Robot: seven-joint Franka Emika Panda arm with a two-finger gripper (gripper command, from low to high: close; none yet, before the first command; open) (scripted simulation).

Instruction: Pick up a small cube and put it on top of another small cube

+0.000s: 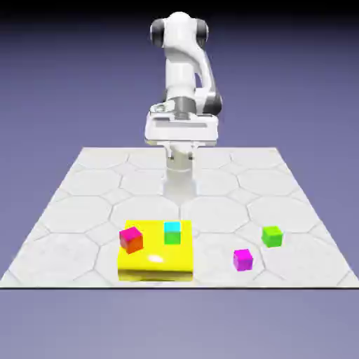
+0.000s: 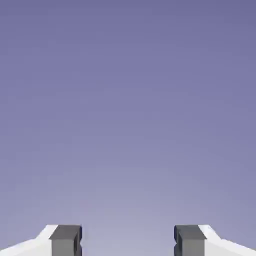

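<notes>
The small magenta cube [image 1: 242,259] lies on the tiled table toward the exterior view's right, near the front edge. The cube with a cyan top and green sides [image 1: 172,233] stands on a flat yellow block [image 1: 154,265]. My gripper [image 1: 181,156] hangs high above the table's far part, well away from both cubes. In the hand view the gripper [image 2: 128,242] is open, its grey fingertips [image 2: 65,241] wide apart with nothing between them. That view shows only the plain backdrop, with no cube in it.
A cube with a magenta top and red-orange sides [image 1: 131,239] sits on the yellow block's left part. An all-green cube [image 1: 272,236] rests on the table behind and to the right of the magenta one.
</notes>
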